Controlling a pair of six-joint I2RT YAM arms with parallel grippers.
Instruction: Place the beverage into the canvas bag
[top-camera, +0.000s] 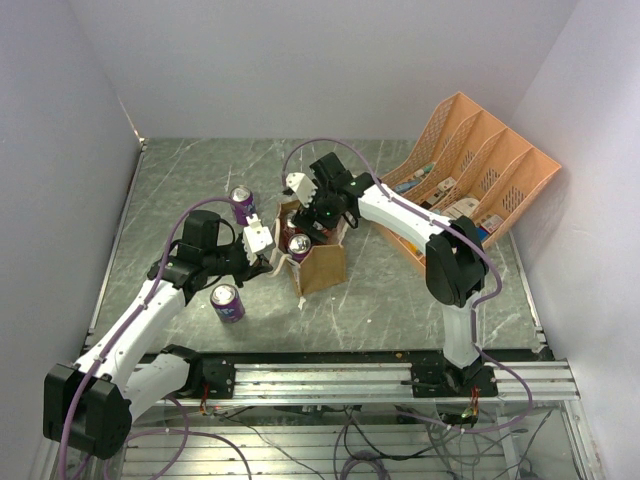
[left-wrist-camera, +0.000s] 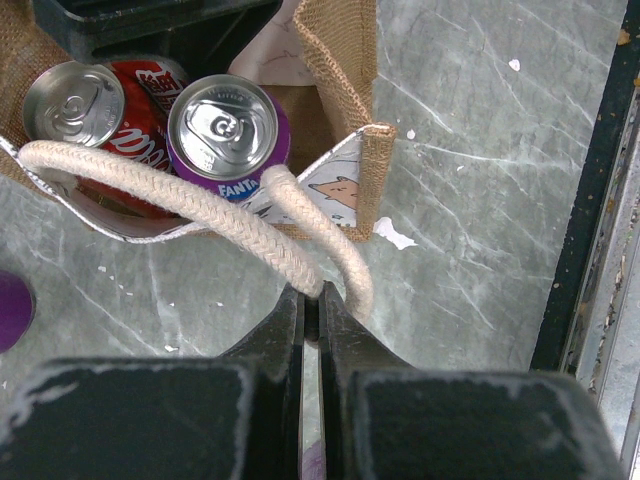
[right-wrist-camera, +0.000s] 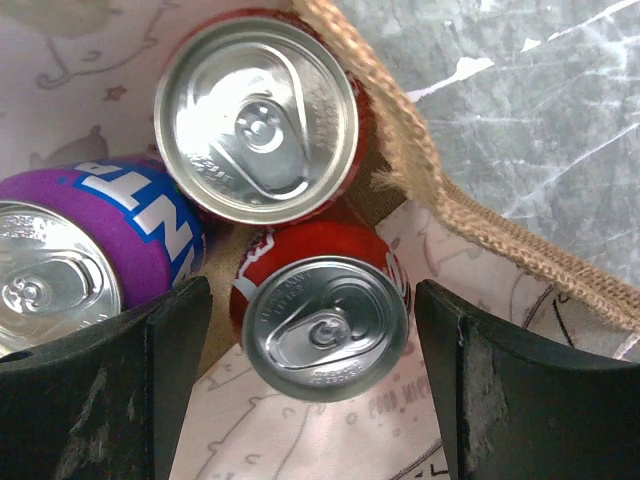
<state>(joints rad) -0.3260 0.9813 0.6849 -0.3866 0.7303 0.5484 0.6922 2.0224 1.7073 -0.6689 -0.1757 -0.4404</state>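
Observation:
The tan canvas bag (top-camera: 322, 268) stands mid-table with its mouth open. In the left wrist view its burlap wall (left-wrist-camera: 345, 60) holds a purple Fanta can (left-wrist-camera: 222, 122) and a red can (left-wrist-camera: 72, 95). My left gripper (left-wrist-camera: 311, 300) is shut on the cream rope handle (left-wrist-camera: 200, 205), at the bag's left side (top-camera: 268, 250). My right gripper (right-wrist-camera: 312, 300) is open over the bag's mouth (top-camera: 305, 215). It straddles a red can (right-wrist-camera: 325, 325) with a gap on each side. A second red can (right-wrist-camera: 255, 115) and the Fanta can (right-wrist-camera: 90, 240) stand beside it inside the bag (right-wrist-camera: 480, 225).
Two purple cans stand on the table outside the bag, one beyond my left gripper and one near my left arm (top-camera: 227, 302). An orange desk organizer (top-camera: 470, 170) sits at the back right. White walls close in the sides. A metal rail (top-camera: 380, 378) runs along the near edge.

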